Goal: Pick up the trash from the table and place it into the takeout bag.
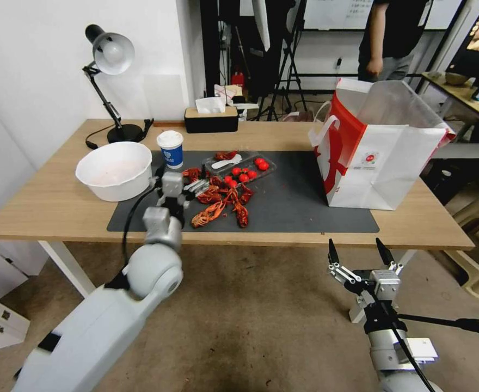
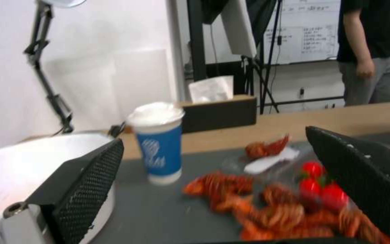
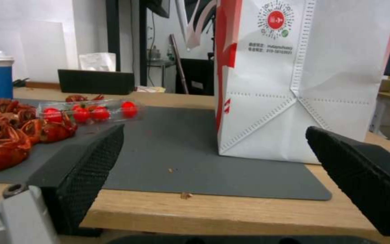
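Head view shows the left gripper (image 1: 188,188) left of centre, jaws spread wide and empty over the crayfish shells (image 1: 220,201), beside the blue-and-white lidded paper cup (image 1: 171,148). Centre on one item before closing. The takeout bag (image 1: 378,147), at right, hides its inside. The right gripper (image 1: 358,255) waits wide apart near the table's front edge, above its surface.

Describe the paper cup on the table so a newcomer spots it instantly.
Start at the dark grey mat on the long wooden table. At its back left corner, between the big white bowl and the crayfish shells, stands the paper cup: the only upright blue-and-white thing there, white-lidded.
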You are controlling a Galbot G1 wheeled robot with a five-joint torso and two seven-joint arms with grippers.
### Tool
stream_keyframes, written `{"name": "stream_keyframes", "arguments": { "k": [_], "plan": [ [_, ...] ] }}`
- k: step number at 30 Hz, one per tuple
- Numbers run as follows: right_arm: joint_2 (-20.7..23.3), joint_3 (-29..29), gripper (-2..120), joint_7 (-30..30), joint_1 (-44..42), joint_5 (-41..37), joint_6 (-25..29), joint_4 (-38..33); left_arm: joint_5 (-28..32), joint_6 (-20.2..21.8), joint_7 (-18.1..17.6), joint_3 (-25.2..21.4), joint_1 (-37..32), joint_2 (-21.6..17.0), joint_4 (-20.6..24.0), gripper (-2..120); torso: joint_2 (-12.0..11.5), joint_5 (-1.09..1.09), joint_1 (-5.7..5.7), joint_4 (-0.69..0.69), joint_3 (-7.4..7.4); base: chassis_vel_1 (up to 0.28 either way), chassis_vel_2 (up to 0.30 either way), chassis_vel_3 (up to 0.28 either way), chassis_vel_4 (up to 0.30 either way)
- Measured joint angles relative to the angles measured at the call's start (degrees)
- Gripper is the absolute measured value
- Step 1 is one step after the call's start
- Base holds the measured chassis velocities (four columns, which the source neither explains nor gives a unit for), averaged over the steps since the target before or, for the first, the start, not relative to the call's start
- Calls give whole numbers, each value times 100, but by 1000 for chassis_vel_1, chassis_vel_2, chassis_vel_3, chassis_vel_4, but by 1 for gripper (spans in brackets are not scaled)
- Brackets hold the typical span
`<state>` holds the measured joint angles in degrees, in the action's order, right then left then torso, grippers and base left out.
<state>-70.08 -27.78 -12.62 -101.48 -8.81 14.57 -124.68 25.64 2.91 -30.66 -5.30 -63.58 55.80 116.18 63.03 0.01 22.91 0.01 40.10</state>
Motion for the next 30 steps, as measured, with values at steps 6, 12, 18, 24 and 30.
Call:
{"name": "stream_keyframes", "arguments": {
  "k": [6,12,18,24,30],
  "plan": [
    [52,6,100,10,39,-53,-12,21,-423,-319,48,-401,-963,136,124,100,0,-2,0,-1,0,0,0,0,0],
    [70,26,100,12,79,-73,-28,21,-692,-616,131,-857,-1639,478,216,100,0,-1,0,-1,0,0,0,0,0],
    [90,42,100,20,81,-85,-30,46,-724,-850,238,-1109,-2027,650,305,100,0,-1,0,-1,0,0,0,0,0],
    [119,62,100,38,112,-104,-27,86,-726,-948,353,-1212,-2305,803,396,100,0,-1,0,-1,0,0,0,0,0],
    [141,62,100,39,139,-134,-34,93,-716,-982,404,-1215,-2338,876,380,100,0,-1,1,-1,0,0,0,0,0]
  ]
}}
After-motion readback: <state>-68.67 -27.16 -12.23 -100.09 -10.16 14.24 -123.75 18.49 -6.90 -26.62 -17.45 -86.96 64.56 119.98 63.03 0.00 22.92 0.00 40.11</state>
